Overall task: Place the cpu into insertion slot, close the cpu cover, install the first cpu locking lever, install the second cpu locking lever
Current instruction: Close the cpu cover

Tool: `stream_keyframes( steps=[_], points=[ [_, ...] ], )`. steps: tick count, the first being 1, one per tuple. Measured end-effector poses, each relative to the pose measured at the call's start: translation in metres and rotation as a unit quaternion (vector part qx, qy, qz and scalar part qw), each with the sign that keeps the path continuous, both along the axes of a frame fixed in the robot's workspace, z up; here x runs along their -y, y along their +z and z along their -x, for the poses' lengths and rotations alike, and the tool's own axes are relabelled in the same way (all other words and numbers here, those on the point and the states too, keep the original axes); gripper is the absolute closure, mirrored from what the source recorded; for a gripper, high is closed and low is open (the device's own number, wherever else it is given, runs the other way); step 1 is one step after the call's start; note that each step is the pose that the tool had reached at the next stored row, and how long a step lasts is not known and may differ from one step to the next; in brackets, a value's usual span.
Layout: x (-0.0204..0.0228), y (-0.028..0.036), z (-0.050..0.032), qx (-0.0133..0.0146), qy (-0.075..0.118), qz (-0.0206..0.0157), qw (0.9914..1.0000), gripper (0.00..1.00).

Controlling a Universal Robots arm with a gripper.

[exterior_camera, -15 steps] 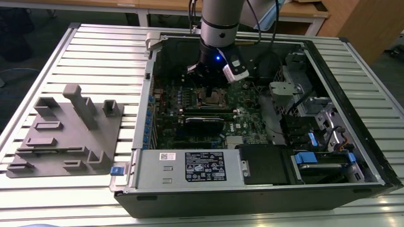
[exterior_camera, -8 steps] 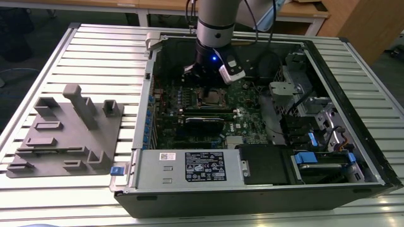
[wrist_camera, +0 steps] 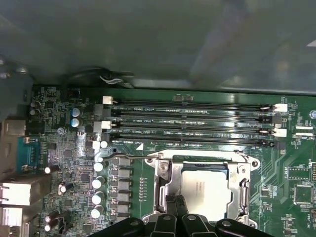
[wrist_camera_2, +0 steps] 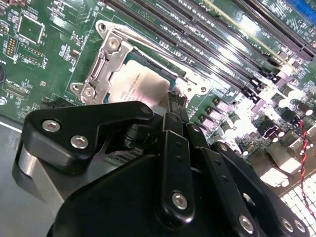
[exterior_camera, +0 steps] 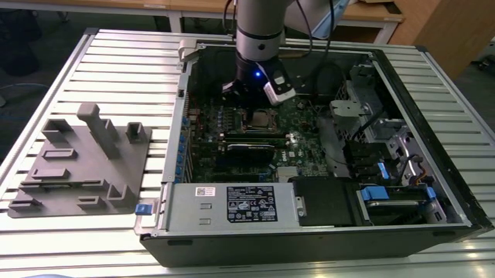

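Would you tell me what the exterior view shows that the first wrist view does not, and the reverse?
Exterior view's own: the whole computer case on the slatted table, with a grey fixture block at the exterior view's left. First wrist view's own: the long memory slots up close and a thin wire lever next to them. Shared: the cpu lying within the cpu cover.

Gripper [wrist_camera: 176,205] low over cpu cover [wrist_camera: 165,180]. Memory slots [wrist_camera: 192,121] just beside, case wall [wrist_camera: 148,44] beyond. Motherboard [wrist_camera: 64,163] elsewhere seems low and passable.
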State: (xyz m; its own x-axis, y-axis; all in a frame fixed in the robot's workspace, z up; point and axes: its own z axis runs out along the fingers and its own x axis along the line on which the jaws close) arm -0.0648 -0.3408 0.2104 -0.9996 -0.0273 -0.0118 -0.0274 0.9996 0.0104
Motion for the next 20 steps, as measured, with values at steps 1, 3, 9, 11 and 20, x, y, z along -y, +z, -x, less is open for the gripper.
stream_keyframes(
  steps=[1, 3, 9, 11, 20],
  points=[
    [0.0000, -0.0001, 0.0004, 0.0000, 0.000, 0.0000, 1.00000, 0.89],
    [-0.0009, -0.0004, 0.0006, 0.0000, 0.000, -0.0001, 1.00000, 0.89],
    [-0.0043, -0.0019, 0.0007, 0.0002, 0.000, -0.0001, 1.00000, 0.89],
    [-0.0044, -0.0052, 0.0011, 0.0015, 0.000, 0.0000, 1.00000, 0.89],
    [-0.0045, -0.0079, 0.0028, 0.0019, 0.000, -0.0001, 1.00000, 0.89]
  ],
)
